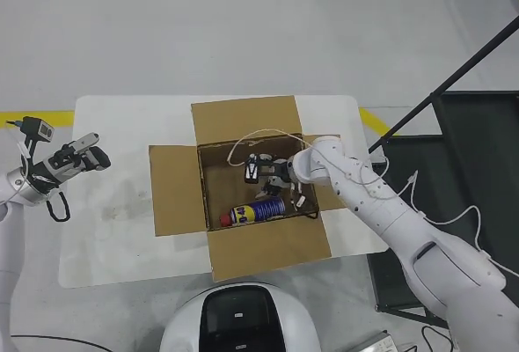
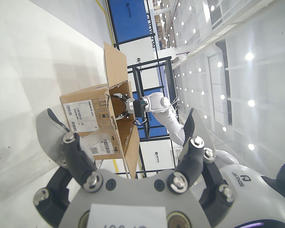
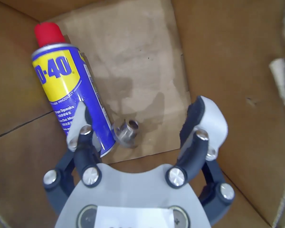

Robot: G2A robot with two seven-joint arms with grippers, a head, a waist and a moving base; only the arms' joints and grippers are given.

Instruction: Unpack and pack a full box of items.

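An open cardboard box (image 1: 176,189) stands mid-table with its flaps spread out. Inside lies a blue and yellow spray can (image 1: 255,212) with a red cap, on its side along the near wall. My right gripper (image 1: 268,179) is down inside the box, open. In the right wrist view its fingers (image 3: 140,107) straddle a small metal socket (image 3: 128,131) on the box floor, with the spray can (image 3: 66,81) touching one finger's side. My left gripper (image 1: 99,151) hangs open and empty over the table's left edge, facing the box (image 2: 85,110).
The white table (image 1: 127,238) has bare room left of the box. A black metal rack (image 1: 471,141) stands close on the right. A white cable (image 1: 259,136) loops over the box's far side. Torn paper (image 3: 283,79) sticks to a box wall.
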